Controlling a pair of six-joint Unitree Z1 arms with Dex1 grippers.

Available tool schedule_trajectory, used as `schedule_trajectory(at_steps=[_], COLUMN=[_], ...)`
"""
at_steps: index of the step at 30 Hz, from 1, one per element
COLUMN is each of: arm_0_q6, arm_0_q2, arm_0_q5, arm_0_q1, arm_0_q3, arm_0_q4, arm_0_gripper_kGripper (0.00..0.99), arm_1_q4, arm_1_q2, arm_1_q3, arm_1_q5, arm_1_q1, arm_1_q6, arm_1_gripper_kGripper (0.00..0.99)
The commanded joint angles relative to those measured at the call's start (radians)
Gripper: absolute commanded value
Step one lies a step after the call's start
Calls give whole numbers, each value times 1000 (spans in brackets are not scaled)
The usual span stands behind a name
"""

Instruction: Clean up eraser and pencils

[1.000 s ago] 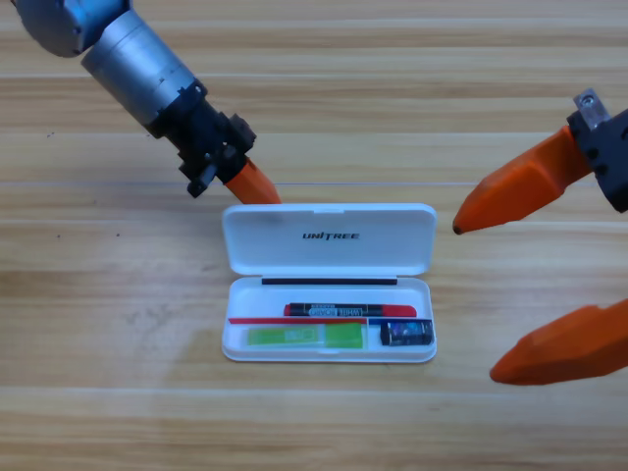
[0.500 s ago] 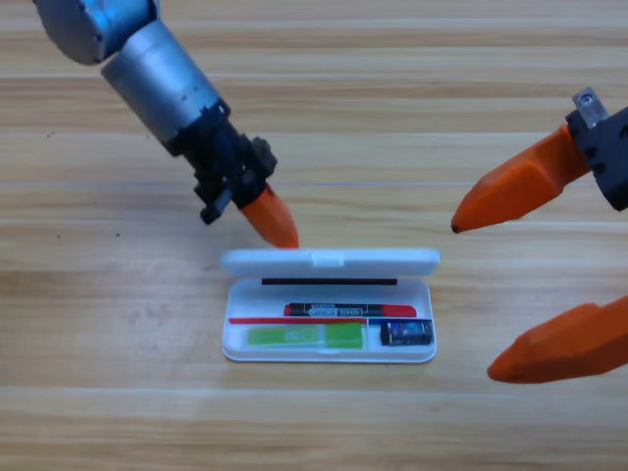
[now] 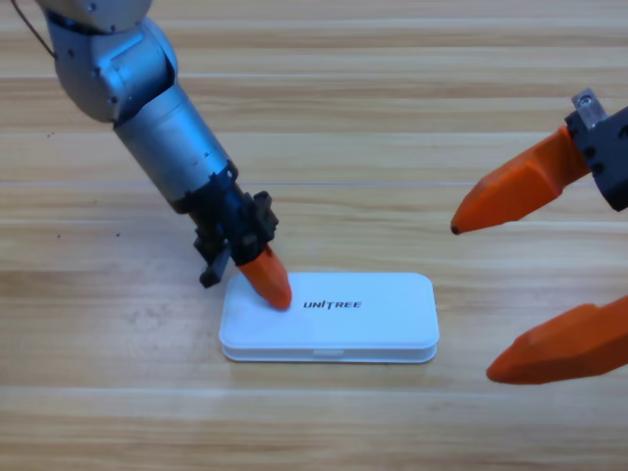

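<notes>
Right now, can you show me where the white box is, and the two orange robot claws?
white case [image 3: 373, 316], high view, on its shut lid.
left gripper [image 3: 269, 280], high view, on the orange jaws' tip pressing the lid.
right gripper [image 3: 510, 292], high view, in the gap between its open jaws.

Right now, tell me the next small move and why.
Probably lift the left end effector straight off the white case: its lid lies flat over the base, apparently closed, the orange tip resting on its left end. The right end effector waits open at the right edge.

1 grey metal arm is showing, and 2 black grippers: left gripper [image 3: 267, 278] and right gripper [image 3: 510, 294] wearing tapered orange jaws.
</notes>
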Motion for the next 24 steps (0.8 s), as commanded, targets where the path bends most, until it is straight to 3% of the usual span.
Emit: schedule_trajectory(at_steps=[1, 13, 24], arm_0_q6=[-41, -53, -58], arm_0_q2=[-40, -49, -176], arm_0_q5=[51, 156, 164], arm_0_q1=[-69, -130, -139], arm_0_q3=[109, 336, 347], arm_0_q4=[-83, -320, -283], arm_0_gripper_kGripper=[0, 0, 0], arm_1_q4=[-35, -35, -35], arm_1_q2=[26, 28, 26], arm_1_q3=[34, 35, 35], arm_1_q5=[20, 20, 20], arm_1_q1=[14, 14, 14], arm_1_q6=[11, 11, 14], arm_1_gripper_kGripper=[948, 956, 956])
